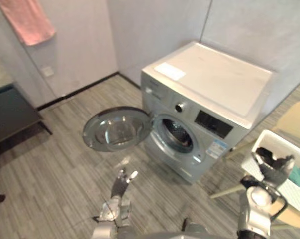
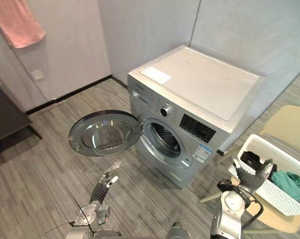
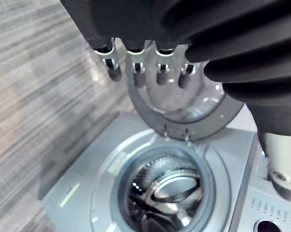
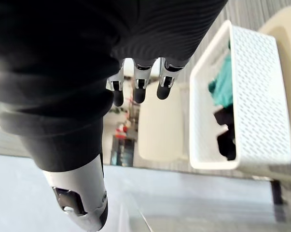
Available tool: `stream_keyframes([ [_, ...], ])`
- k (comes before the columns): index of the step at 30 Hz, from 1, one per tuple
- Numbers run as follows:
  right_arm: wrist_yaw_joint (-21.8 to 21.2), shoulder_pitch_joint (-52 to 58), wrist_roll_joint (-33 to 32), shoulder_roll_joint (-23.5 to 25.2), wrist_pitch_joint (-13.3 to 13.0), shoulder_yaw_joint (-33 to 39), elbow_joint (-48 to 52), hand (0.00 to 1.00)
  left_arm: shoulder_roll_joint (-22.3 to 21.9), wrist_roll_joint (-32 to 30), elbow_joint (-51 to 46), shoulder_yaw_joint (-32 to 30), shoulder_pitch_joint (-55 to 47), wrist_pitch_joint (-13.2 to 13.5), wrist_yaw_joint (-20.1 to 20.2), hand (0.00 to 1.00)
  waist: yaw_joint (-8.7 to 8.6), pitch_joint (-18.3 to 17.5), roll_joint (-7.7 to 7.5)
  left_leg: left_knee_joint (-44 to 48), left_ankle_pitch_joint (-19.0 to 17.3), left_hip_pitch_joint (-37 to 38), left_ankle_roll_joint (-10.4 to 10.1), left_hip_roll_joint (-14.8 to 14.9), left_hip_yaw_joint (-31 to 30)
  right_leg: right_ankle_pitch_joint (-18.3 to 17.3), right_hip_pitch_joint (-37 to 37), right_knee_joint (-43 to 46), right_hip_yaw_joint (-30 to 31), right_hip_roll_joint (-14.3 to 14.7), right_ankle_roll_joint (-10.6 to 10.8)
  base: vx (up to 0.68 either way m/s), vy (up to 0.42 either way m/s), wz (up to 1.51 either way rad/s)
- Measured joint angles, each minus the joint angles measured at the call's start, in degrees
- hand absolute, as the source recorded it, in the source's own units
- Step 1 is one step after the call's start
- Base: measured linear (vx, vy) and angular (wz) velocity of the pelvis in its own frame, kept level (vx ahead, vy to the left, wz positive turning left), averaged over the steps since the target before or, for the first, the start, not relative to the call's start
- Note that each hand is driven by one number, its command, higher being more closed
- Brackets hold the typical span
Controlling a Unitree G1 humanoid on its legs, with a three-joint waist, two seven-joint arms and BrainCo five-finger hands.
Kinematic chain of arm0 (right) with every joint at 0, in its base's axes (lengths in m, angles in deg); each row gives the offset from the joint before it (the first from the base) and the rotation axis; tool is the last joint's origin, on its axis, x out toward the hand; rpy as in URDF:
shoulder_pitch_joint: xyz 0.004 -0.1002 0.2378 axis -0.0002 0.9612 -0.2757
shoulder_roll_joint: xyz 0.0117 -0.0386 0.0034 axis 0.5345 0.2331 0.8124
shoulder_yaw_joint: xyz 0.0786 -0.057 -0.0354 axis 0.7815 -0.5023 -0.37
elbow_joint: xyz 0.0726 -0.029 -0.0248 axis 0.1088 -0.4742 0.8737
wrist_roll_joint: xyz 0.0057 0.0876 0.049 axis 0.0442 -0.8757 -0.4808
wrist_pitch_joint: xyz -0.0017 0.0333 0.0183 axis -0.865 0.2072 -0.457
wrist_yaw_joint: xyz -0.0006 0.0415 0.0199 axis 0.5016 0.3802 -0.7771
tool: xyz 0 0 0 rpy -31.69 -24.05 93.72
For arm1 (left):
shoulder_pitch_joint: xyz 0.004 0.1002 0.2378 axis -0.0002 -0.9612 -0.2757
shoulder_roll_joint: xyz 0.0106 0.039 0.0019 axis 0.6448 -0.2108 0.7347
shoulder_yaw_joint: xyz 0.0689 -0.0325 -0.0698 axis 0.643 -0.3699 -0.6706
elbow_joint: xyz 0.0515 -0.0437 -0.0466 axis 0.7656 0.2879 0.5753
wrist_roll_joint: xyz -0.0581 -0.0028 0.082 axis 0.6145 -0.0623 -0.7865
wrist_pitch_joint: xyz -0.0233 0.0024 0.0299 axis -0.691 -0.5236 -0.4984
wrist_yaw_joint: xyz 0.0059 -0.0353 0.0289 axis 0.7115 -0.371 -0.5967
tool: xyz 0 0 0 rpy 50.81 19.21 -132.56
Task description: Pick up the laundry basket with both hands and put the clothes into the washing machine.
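Right eye view: the white laundry basket [image 2: 276, 195] is sitting at 4 o'clock on a beige chair [image 2: 289, 124], carrying teal clothes [image 2: 289, 182] and a dark garment [image 2: 249, 160]. The right hand [image 2: 253, 178] is hovering by its near rim, fingers straight and relaxed, gripping nothing. The washing machine [image 2: 199, 84] is standing at centre, its round door [image 2: 104, 132] hanging wide toward 9 o'clock and baring the drum [image 2: 164, 140]. The left hand [image 2: 104, 183] is hanging at 7 o'clock over the floor, fingers straight, holding nothing.
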Motion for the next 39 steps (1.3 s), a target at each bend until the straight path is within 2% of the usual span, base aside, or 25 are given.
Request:
stream_keyframes([
  [1, 1.41, -2.14, 1.65, -0.1, 0.44, -0.5, 0.14, 0.0, -0.13, 0.82, 0.01, -0.01, 0.15, 0.18, -0.21, 0.0, 0.27, -0.55, -0.41, -0.52, -0.01, 0.6, 0.02, 0.64, 2.83, 0.62, -1.1, 3.2, -4.34, -2.62, 1.86, 0.03, -0.012, -1.12],
  [2, 2.62, -3.49, 3.17, -0.2, 0.8, -1.48, 0.74, 0.0, -0.23, 1.29, 0.06, 0.2, 0.2, 0.44, -0.89, 0.0, 0.27, -0.77, -0.76, -0.78, 0.01, 1.16, -0.01, 1.06, 5.28, 0.62, -1.23, 6.25, -7.67, -4.04, 6.67, 0.04, -0.037, -1.16],
  [3, 2.93, -3.81, 4.33, -0.24, 0.89, -2.22, 1.56, 0.0, -0.24, 1.4, 0.1, 0.37, 0.17, 0.47, -1.09, 0.0, 0.3, -1.3, -1.18, -0.78, 0.16, 1.28, -0.26, 1.56, 6.61, 0.82, -0.9, 6.49, -7.99, -3.97, 10.46, 0.08, -0.091, -0.93],
  [4, 3.28, -3.92, 5.1, -0.3, 0.92, -3.11, 2.71, 0.0, -0.24, 2.05, 0.3, 0.6, 0.19, 0.51, -1.12, 0.0, 0.33, -1.77, -1.59, -0.76, 0.46, 1.34, -0.79, 2.17, 7.91, 1.07, -0.69, 5.63, -7.68, -3.4, 12.45, 0.09, -0.125, -0.71],
  [5, 3.53, -4.03, 5.81, -0.34, 0.93, -3.74, 3.57, 0.0, -0.25, 2.42, 0.49, 0.68, 0.2, 0.52, -1.11, 0.0, 0.34, -1.93, -1.79, -0.46, 0.59, 1.34, -1.0, 2.55, 8.7, 1.62, -0.27, 4.68, -7.43, -2.61, 13.08, 0.13, -0.214, -0.84],
  [6, 3.76, -4.61, 6.73, -0.62, 0.92, -4.79, 5.41, 0.0, -0.72, 2.98, 1.37, 0.69, 0.49, 0.52, -1.15, 0.0, 0.27, -2.07, -1.94, 0.67, 0.71, 1.46, -1.26, 4.23, 10.26, 3.44, 0.67, 1.43, -6.86, 0.05, 13.63, 0.14, -0.258, -1.03],
  [7, 3.98, -5.72, 8.19, -0.71, 0.93, -5.55, 6.39, 0.0, -1.9, 3.46, 2.59, 0.79, 0.51, 0.45, -1.15, 0.0, 0.09, -1.51, 0.48, 2.16, 1.17, 2.11, -1.77, 6.91, 11.01, 5.04, 1.45, -0.82, -5.24, 4.02, 11.99, 0.15, -0.264, -1.1],
  [9, 4.26, -6.69, 9.95, -1.58, 1.0, -7.73, 7.6, 0.0, -3.71, 3.89, 2.87, 1.17, 0.02, 0.45, -1.15, 0.0, -0.24, -1.42, 3.26, 6.33, 1.34, 2.52, -1.44, 11.23, 10.37, 5.14, 1.7, -2.92, -1.43, 8.36, 10.4, 0.12, -0.269, -1.24],
  [10, 4.54, -7.33, 10.82, -2.55, 1.2, -9.3, 7.85, 0.0, -4.22, 3.93, 2.8, 1.49, 0.18, 0.49, -1.09, 0.0, -0.15, -1.41, 4.11, 11.96, 2.46, 0.9, 1.93, 13.7, 6.08, 4.78, 2.13, -3.57, 1.04, 10.22, 8.93, 0.11, -0.263, -1.22],
  [11, 4.66, -7.8, 11.19, -3.15, 1.33, -10.19, 7.89, 0.0, -4.57, 3.93, 2.79, 1.51, 0.14, 0.59, -1.1, 0.0, -0.08, -1.13, 3.58, 14.36, 1.42, -0.71, 3.3, 13.73, 1.71, 4.6, 2.33, -3.78, 2.36, 10.74, 8.36, 0.11, -0.22, -1.24],
  [13, 4.44, -10.91, 14.93, -5.7, 1.32, -14.01, 7.87, 0.0, -5.5, 3.87, 2.65, 3.16, 0.35, 1.03, -0.89, 0.0, 0.26, -1.11, 3.77, 18.35, -4.74, -5.44, -0.23, 5.82, -17.73, 4.65, 3.36, -5.59, 7.79, 12.22, 7.27, 0.15, -0.174, -1.32],
  [16, 1.59, -12.72, 18.72, -8.06, 1.21, -18.65, 7.78, 0.0, -5.63, 3.86, 2.18, 2.93, 0.13, 1.88, -0.82, 0.0, 1.91, -0.9, 3.94, 15.42, -7.48, -8.92, -0.77, -3.75, -29.6, 5.03, 5.23, -7.05, 13.24, 13.54, 6.94, 0.13, -0.035, -1.03],
  [18, -0.39, -13.53, 21.27, -8.85, 1.35, -20.11, 7.31, 0.0, -5.61, 3.84, 1.48, 2.7, 0.01, 1.89, -0.75, 0.0, 3.1, -0.64, 4.46, 11.05, -6.92, -10.8, -0.66, -7.77, -32.47, 5.35, 5.34, -7.12, 15.94, 14.02, 7.45, 0.11, 0.092, -0.76],
  [19, -1.47, -14.45, 22.06, -9.19, 1.67, -20.96, 6.45, 0.0, -5.66, 3.84, 1.0, 2.48, 0.0, 1.9, -0.75, 0.0, 3.43, -0.27, 5.65, 8.03, -3.87, -11.58, 0.35, -8.66, -33.59, 5.44, 5.41, -7.1, 16.77, 14.82, 7.87, 0.09, 0.164, -0.95],
  [20, -2.72, -15.05, 22.13, -8.56, 2.4, -22.42, 4.47, 0.0, -5.19, 3.83, 0.32, 1.77, -0.06, 1.9, -0.74, 0.0, 4.18, 0.13, 5.19, 7.78, -3.86, -10.5, 1.36, -8.75, -31.86, 5.66, 5.47, -7.41, 19.15, 14.73, 8.88, 0.07, 0.132, -0.65],
  [24, -6.81, -15.42, 22.58, -8.68, 4.13, -27.29, 0.91, 0.0, -2.67, 3.83, -0.09, 0.8, -0.32, 1.7, -0.64, 0.0, 4.47, 1.12, 3.33, 7.18, -4.71, -9.35, 3.15, -9.79, -28.71, 6.25, 6.28, -9.26, 21.5, 12.97, 10.51, 0.07, 0.143, -0.33],
  [26, -8.81, -15.31, 24.61, -8.63, 4.96, -27.98, 0.45, 0.0, -2.34, 3.78, -0.08, 0.57, -0.74, 1.52, -0.36, 0.0, 4.46, 1.36, 3.08, 7.37, -5.58, -8.44, 4.03, -10.63, -27.97, 4.36, 5.67, -6.48, 21.97, 11.97, 11.55, 0.07, 0.126, -0.1],
  [28, -10.28, -15.12, 25.75, -8.2, 5.23, -27.33, -0.72, 0.0, -1.6, 2.74, -0.08, 0.58, -0.78, 1.29, 0.89, 0.0, 4.21, 2.44, 1.69, 7.62, -6.55, -6.8, 4.65, -11.69, -27.76, 0.24, 2.37, 4.06, 22.09, 10.35, 12.02, 0.07, 0.086, 0.03],
  [29, -10.4, -14.95, 26.07, -8.0, 5.25, -27.02, -0.9, 0.0, -1.26, 2.53, -0.08, 0.6, -0.75, 1.02, 1.26, 0.0, 4.14, 2.55, 1.51, 7.6, -6.59, -6.68, 4.74, -11.7, -28.0, 0.07, 1.35, 6.41, 22.01, 10.27, 11.94, 0.08, 0.055, 0.21],
  [31, -11.39, -13.87, 26.56, -7.68, 5.31, -25.85, -0.92, 0.0, 0.03, -0.03, -0.02, 0.65, -0.45, 0.29, 1.79, 0.0, 2.91, 2.68, 0.63, 7.0, -6.56, -7.04, 4.78, -11.76, -30.47, -1.1, -1.3, 10.04, 22.14, 10.24, 9.63, 0.11, 0.017, 0.45],
  [34, -11.4, -13.01, 26.56, -7.86, 5.38, -24.03, -1.0, 0.0, 1.1, -1.99, 0.42, 0.52, 0.52, 0.21, 1.3, 0.0, 2.8, 2.66, 0.41, 6.03, -6.6, -7.21, 4.38, -11.41, -34.1, -1.22, -3.02, 6.89, 22.48, 9.95, 9.55, 0.13, -0.055, 0.45],
  [35, -11.38, -13.0, 26.56, -7.93, 5.4, -23.27, -1.28, 0.0, 1.08, -2.41, 0.42, 0.54, 0.7, 0.22, 1.27, 0.0, 2.83, 2.63, 0.36, 6.06, -6.52, -7.2, 4.17, -11.34, -34.57, -0.98, -2.99, 5.48, 22.38, 9.8, 9.71, 0.16, -0.108, 0.68],
  [36, -11.33, -13.04, 26.56, -8.25, 5.77, -22.41, -1.73, 0.0, 1.24, -2.96, 0.42, 0.5, 0.91, 0.28, 1.25, 0.0, 3.02, 2.63, -0.94, 6.56, -6.64, -7.06, 3.57, -12.4, -35.45, 2.65, -2.71, 2.11, 21.87, 8.61, 9.82, 0.18, -0.152, 0.64],
  [37, -11.34, -13.17, 26.54, -8.65, 6.05, -22.3, -2.08, 0.0, 1.49, -3.21, 0.84, 0.13, 1.19, 0.24, 1.25, 0.0, 3.09, 2.49, -2.49, 7.2, -7.11, -7.05, 2.81, -13.49, -36.43, 4.36, -2.35, 1.25, 21.93, 7.37, 13.35, 0.24, -0.218, 0.6],
  [39, -11.58, -13.47, 26.47, -9.37, 6.75, -22.39, -4.56, 0.0, 0.04, -4.1, 1.7, -1.91, 0.7, 0.2, 1.14, 0.0, 3.97, 2.85, -0.96, 6.88, -6.87, -7.14, 1.89, -11.89, -37.49, 5.12, -0.26, -2.05, 21.5, 8.88, 12.7, 0.18, -0.186, 0.12],
])
